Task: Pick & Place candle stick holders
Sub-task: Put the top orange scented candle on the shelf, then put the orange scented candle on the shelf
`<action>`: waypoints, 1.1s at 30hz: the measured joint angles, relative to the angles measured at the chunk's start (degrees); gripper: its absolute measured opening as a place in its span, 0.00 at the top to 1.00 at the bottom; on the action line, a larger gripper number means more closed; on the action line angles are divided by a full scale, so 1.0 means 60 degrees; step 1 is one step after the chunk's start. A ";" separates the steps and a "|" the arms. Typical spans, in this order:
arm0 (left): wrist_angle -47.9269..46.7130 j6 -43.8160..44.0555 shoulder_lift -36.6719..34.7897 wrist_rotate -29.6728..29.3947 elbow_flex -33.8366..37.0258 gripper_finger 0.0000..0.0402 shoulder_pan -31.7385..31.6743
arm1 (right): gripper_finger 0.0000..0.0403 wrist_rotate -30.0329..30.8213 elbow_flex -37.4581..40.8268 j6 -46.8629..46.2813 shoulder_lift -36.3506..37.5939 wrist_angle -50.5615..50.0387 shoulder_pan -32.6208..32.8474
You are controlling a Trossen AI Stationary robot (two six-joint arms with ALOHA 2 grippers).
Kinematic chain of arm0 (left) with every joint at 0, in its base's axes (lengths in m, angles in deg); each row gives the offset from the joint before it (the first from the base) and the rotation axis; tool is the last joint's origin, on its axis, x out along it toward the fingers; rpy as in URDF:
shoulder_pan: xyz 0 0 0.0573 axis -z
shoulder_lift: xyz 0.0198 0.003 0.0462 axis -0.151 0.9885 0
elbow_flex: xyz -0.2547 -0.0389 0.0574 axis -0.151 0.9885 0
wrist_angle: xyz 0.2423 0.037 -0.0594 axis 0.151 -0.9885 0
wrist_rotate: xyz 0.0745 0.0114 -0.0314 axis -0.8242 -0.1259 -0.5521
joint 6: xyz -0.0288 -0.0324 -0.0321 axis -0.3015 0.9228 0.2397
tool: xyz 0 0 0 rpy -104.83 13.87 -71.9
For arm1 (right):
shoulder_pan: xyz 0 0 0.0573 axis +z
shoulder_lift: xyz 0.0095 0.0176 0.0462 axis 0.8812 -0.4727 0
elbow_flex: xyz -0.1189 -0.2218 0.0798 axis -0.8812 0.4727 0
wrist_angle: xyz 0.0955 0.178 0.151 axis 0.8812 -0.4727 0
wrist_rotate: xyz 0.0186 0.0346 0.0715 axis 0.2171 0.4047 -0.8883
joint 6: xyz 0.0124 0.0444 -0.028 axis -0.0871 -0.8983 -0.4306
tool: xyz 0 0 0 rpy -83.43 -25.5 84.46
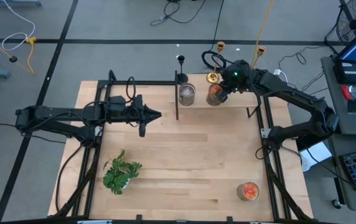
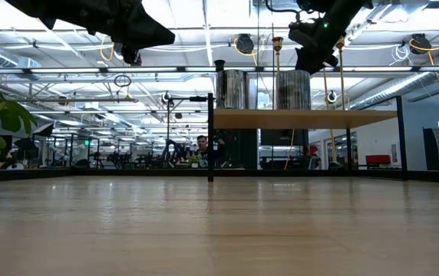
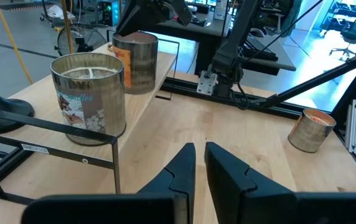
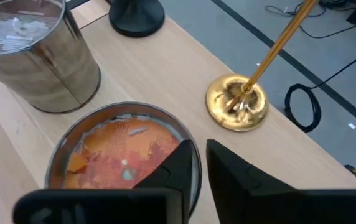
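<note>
Hovering over the raised wooden shelf [image 1: 228, 102] at the table's twelve o'clock edge, the right gripper [image 4: 200, 152], fingers nearly together and empty, hangs above an orange-topped candle tin [image 4: 125, 155], seemingly lining up on the gold candle stick holder [image 4: 237, 102] just beside it, whose polished round base and slim stem stand upright. The black holder [image 1: 181, 60] stands at the shelf's eleven o'clock end; a second gold one [image 1: 260, 51] is at one o'clock. The left gripper [image 1: 156, 114], fingers almost closed, waits at nine o'clock.
</note>
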 joint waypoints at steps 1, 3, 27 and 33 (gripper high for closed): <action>0.0000 0.0000 0.0000 0.0000 0.0000 0.90 0.0001 | 0.86 -0.0006 0.0000 -0.0002 0.0000 0.0000 0.0000; 0.0000 -0.0001 0.0000 0.0000 0.0000 0.90 0.0003 | 0.84 -0.0004 0.0000 0.0006 0.0000 0.0004 0.0000; -0.0007 0.0022 0.0000 0.0006 0.0000 0.90 0.0004 | 0.69 -0.1055 0.0053 -0.1390 0.2120 -0.2798 0.3704; -0.0005 0.0226 0.0000 0.0004 0.0000 0.90 0.0001 | 0.69 -0.2247 0.1245 -0.4247 0.2103 -0.2983 0.6343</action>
